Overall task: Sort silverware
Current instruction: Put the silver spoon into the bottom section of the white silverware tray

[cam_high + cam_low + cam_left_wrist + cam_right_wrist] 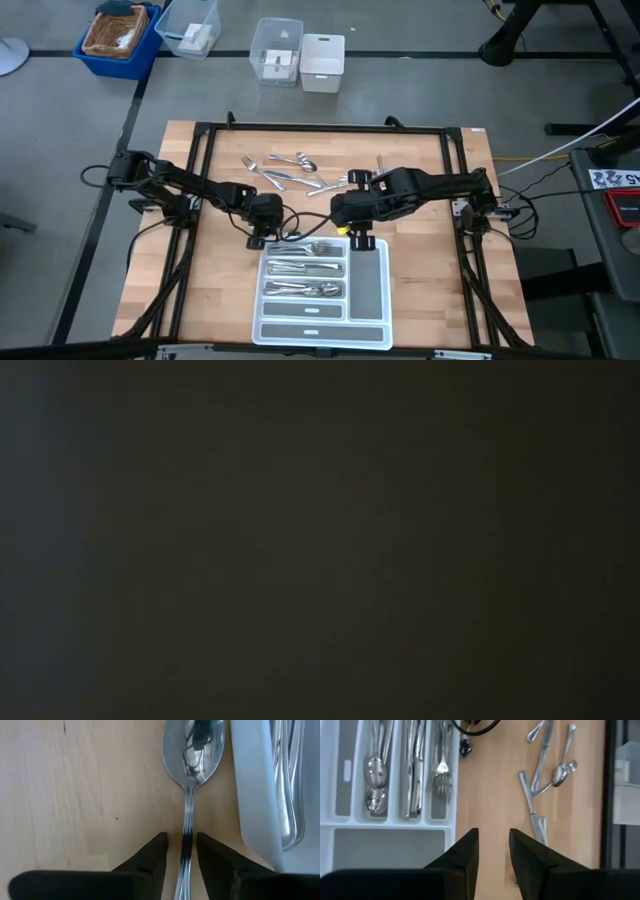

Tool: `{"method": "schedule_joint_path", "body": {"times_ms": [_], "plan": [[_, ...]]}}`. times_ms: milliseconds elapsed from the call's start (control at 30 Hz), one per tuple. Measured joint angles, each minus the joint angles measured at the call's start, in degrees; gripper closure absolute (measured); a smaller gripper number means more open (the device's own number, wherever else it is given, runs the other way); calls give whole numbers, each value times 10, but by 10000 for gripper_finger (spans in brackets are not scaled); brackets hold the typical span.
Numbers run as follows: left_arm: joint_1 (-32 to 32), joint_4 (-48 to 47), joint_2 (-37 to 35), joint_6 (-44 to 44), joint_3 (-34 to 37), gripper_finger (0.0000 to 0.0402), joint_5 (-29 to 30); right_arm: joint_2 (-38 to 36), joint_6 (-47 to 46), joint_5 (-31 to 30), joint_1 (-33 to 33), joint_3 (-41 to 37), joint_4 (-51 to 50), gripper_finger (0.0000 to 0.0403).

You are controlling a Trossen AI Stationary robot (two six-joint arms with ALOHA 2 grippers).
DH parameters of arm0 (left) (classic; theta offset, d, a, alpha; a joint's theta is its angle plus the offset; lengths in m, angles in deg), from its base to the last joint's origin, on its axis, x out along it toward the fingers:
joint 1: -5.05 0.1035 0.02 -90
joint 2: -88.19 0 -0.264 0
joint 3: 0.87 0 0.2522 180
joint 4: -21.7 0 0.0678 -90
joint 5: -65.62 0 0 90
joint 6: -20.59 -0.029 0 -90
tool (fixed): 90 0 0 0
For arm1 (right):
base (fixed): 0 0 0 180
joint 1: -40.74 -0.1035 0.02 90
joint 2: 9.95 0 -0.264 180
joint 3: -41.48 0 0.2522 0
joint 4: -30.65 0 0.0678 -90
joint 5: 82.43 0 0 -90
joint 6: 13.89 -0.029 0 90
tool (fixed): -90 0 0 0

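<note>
Loose silverware [290, 170] lies on the wooden table's far half and also shows in the right wrist view [540, 785]. The white tray [368, 300] holds forks [312, 248], knives [305, 267] and spoons [305, 290] in separate compartments. My left gripper [265, 236] is at the tray's far left corner. It is open, and its fingers [155, 855] stand on either side of the handle [186, 845] of a spoon [192, 755]. The spoon lies on the table along the tray's wall [255, 795]. My right gripper [362, 240] is open and empty over bare wood at the tray's far right corner [494, 850].
A black frame rail [320, 128] runs round the table top. Cables [300, 232] lie between the two grippers. A blue basket [120, 35], clear bins [277, 50] and a white bin [322, 62] stand beyond the far edge. The low view shows only darkness.
</note>
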Motion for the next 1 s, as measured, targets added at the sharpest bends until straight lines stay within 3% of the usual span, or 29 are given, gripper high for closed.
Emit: {"method": "schedule_joint_path", "body": {"times_ms": [233,1000], "plan": [[11,2,-17,11,2,391,0,-28,10,-20,26,0,0,292],[135,1,-127,25,4,398,-1,-51,71,-8,214,-3,0,292]]}}
